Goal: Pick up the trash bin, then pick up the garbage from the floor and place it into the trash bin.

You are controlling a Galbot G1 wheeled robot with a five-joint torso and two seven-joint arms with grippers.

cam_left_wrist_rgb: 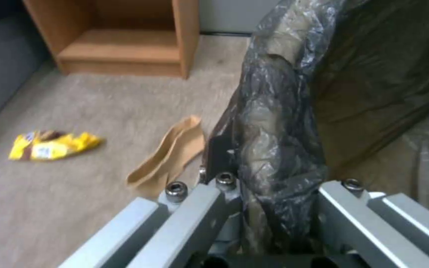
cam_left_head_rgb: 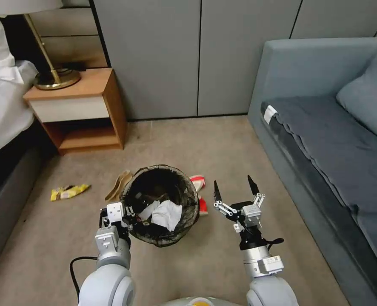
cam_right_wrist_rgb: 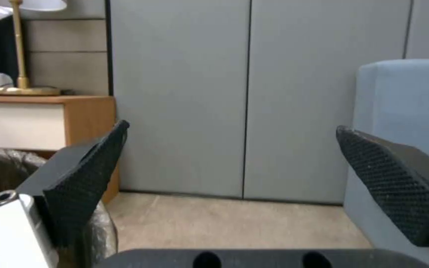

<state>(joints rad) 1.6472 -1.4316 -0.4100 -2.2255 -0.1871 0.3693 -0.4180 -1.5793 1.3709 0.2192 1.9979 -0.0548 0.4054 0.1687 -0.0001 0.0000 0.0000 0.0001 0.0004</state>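
The trash bin (cam_left_head_rgb: 191,190), lined with a dark bag, hangs just above the carpet, and my left gripper (cam_left_head_rgb: 127,217) is shut on its near-left rim. The left wrist view shows the bag-covered rim (cam_left_wrist_rgb: 279,123) pinched in the left gripper (cam_left_wrist_rgb: 269,178). A crumpled white tissue (cam_left_head_rgb: 166,214) lies inside the bin. On the floor are a yellow wrapper (cam_left_head_rgb: 69,191) (cam_left_wrist_rgb: 50,145), a tan paper piece (cam_left_head_rgb: 118,185) (cam_left_wrist_rgb: 169,156) and crushed red-and-white cups (cam_left_head_rgb: 198,182), partly hidden behind the bin. My right gripper (cam_left_head_rgb: 235,187) (cam_right_wrist_rgb: 234,156) stands open and empty to the bin's right.
A wooden nightstand (cam_left_head_rgb: 80,110) with a brass lamp (cam_left_head_rgb: 56,78) stands at the back left beside a bed (cam_left_head_rgb: 1,97). A grey-blue sofa (cam_left_head_rgb: 324,140) runs along the right. Grey cabinet doors (cam_left_head_rgb: 197,55) close the back. Open carpet lies between.
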